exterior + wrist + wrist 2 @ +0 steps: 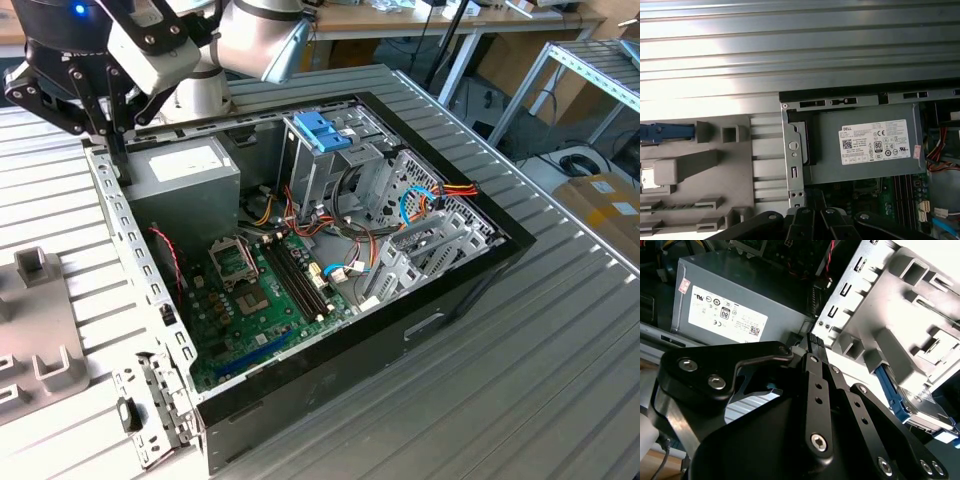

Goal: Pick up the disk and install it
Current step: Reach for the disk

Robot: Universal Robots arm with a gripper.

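Jaws seen closed, empty, over computer case (330, 372) corner | disk (927, 407) lodged in grey fixture (40, 345) | ribbed metal table (560, 340) underneath | workbenches (400, 20) behind

Robotics lab bench. Landmark: open black steel computer case (420, 330) on my ribbed grey aluminium table (560, 390). Beyond the case: pale wooden workbenches (400, 18), brown cardboard box (610, 205).

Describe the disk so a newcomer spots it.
Beside the open computer case lies a light grey moulded fixture. The disk sits at its edge: flat grey metal in a blue plastic frame, the only blue among grey blocks.
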